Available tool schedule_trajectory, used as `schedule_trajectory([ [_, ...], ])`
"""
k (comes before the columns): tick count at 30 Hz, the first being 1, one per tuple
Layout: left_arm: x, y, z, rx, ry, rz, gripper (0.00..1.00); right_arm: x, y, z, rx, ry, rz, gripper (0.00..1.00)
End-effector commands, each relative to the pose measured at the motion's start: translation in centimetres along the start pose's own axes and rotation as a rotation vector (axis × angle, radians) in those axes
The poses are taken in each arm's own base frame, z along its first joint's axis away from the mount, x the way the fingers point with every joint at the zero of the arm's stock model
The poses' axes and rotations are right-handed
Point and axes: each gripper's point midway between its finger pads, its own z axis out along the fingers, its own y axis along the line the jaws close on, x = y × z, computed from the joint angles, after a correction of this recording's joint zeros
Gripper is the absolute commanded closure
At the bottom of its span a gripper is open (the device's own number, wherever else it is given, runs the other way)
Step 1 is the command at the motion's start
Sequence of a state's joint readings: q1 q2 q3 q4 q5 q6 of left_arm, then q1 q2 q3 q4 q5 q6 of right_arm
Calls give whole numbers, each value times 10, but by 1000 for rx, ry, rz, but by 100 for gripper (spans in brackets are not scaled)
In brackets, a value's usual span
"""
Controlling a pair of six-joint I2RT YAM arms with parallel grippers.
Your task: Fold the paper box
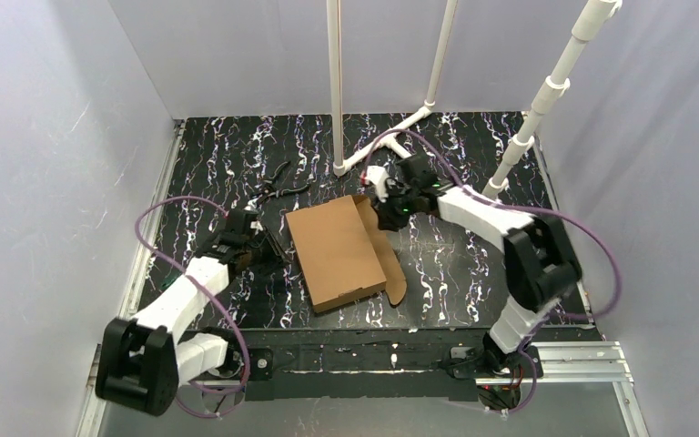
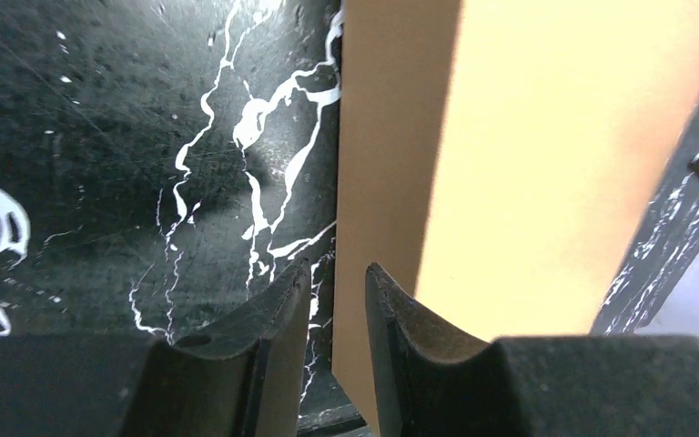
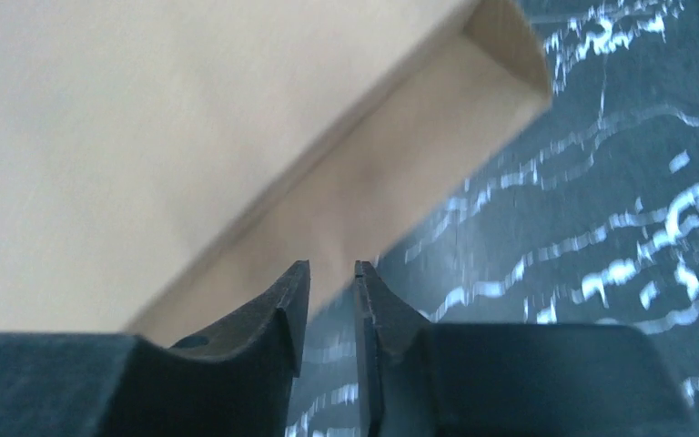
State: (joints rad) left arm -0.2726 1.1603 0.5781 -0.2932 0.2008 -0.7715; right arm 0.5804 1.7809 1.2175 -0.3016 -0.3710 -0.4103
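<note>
Black marbled table [image 1: 200, 155] | paper box [image 1: 337, 250] lid down, side flap splayed | left pincer [image 2: 337, 273], right pincer [image 3: 332, 269]: narrow, empty

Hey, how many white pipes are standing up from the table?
3: the centre pipe behind the paper box, the leaning pipe to its right, the jointed pipe by the right wall.

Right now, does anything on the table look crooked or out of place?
The box lies slanted on the table, and a rounded flap on its right side splays out flat, untucked. A pair of pliers lies just behind it, odd for a folding job.
</note>
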Motion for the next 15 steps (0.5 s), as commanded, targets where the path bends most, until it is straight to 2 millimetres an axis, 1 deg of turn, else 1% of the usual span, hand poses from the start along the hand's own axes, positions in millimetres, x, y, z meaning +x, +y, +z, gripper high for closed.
schedule_trajectory([
  [1,-12,2,-29,-3,-116,41,71,6,31,-71,-89,-63,-163,61],
  [3,-10,-9,-39,71,-131,71,66,20,43,-89,-122,-77,-256,48],
  [4,-10,-17,-44,122,-144,99,60,30,50,-95,-143,-79,-316,41],
  [5,-4,-27,-48,190,-129,128,54,41,56,-100,-165,-78,-394,36],
  [6,-2,-34,-52,243,-126,149,47,57,65,-104,-207,-68,-477,29],
  [7,2,-41,-56,288,-117,170,40,75,78,-108,-280,-57,-615,23],
  [8,4,-46,-59,324,-110,190,36,96,90,-110,-355,-40,-757,19],
  [9,6,-49,-61,344,-104,204,34,113,99,-110,-415,-30,-860,17],
  [10,8,-50,-62,350,-97,209,33,124,105,-108,-457,-33,-924,17],
  [11,9,-50,-62,356,-93,210,32,130,110,-106,-491,-43,-962,16],
  [15,14,-53,-60,379,-65,197,32,135,123,-94,-567,-151,-1101,18],
])
